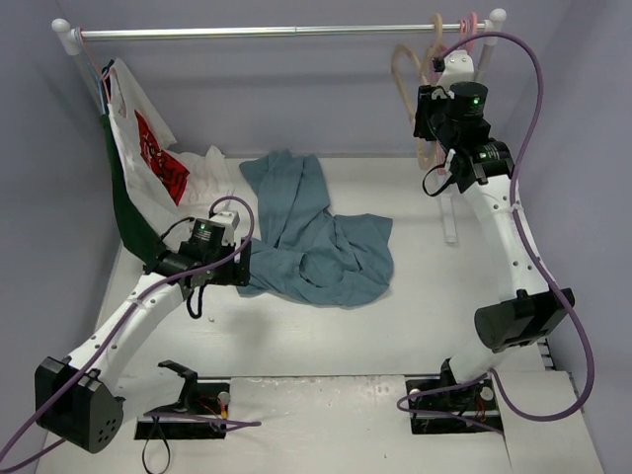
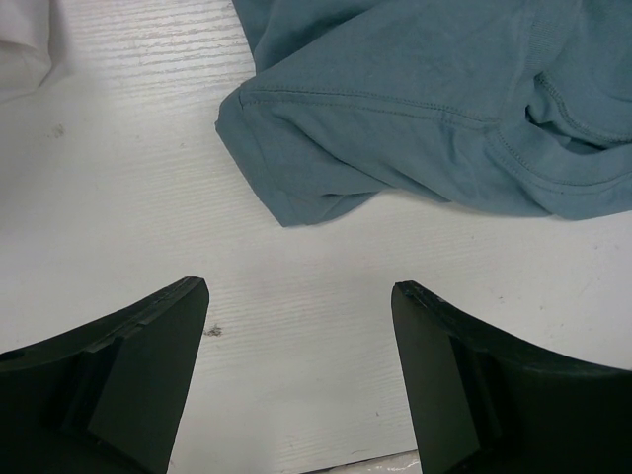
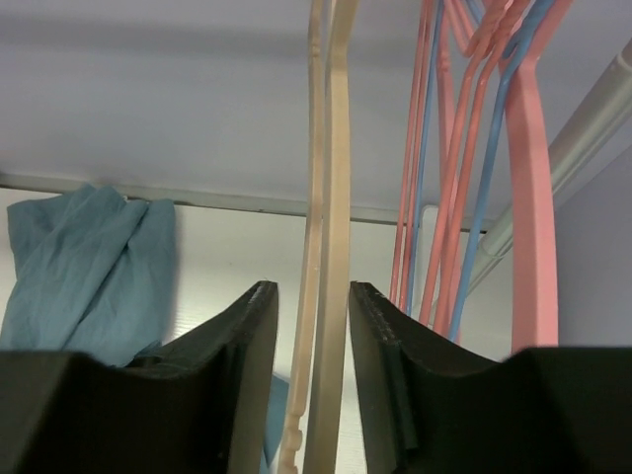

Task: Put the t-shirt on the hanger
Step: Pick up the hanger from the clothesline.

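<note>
Jaws wide on left gripper [image 2: 301, 296], just short of wrinkled teal cloth t-shirt [image 2: 395, 118]; narrow on right gripper [image 3: 313, 291] around thin beige hanger [image 3: 336, 148], contact unclear; red print on white garment [image 1: 126, 99] illegible

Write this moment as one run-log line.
left end effector: open, near t-shirt | right end effector: straddling hanger, grip unclear | t-shirt: on table

Bright even light, soft shadows, pics sharp
</note>
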Robot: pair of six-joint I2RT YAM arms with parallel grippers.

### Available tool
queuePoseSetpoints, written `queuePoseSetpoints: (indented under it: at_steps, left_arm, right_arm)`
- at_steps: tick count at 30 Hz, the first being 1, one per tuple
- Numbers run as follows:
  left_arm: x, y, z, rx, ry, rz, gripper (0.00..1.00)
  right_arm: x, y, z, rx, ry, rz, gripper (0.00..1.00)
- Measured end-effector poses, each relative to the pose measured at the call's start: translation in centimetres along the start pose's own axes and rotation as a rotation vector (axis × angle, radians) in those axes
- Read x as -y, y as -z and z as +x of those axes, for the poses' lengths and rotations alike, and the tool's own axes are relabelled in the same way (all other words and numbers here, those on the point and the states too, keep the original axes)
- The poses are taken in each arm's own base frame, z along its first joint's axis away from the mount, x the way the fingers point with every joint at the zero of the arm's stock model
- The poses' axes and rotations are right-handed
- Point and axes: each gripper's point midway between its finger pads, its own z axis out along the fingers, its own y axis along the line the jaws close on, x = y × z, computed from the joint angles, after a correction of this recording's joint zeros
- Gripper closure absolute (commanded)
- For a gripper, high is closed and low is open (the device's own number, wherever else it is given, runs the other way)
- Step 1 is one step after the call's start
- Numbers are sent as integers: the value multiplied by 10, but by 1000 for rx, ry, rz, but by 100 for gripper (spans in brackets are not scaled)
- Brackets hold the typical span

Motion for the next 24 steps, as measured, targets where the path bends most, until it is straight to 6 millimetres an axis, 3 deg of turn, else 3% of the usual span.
queuePoseSetpoints:
  at_steps: [7,13,20,24]
  left_arm:
    - [0,0,1,-4,0,-1,24]
    - [0,0,1,-6,0,0,24]
    - [0,-1,2,-10,0,0,24]
    - [0,-1,2,-11,0,0,24]
  right_arm:
    - [-1,-2,1,-1,-14,0,79]
    - [0,1,-8,18,-18,5,99]
    - [1,6,-18,49,-16,5,100]
    - [2,24,-30,85,-21,-6,100]
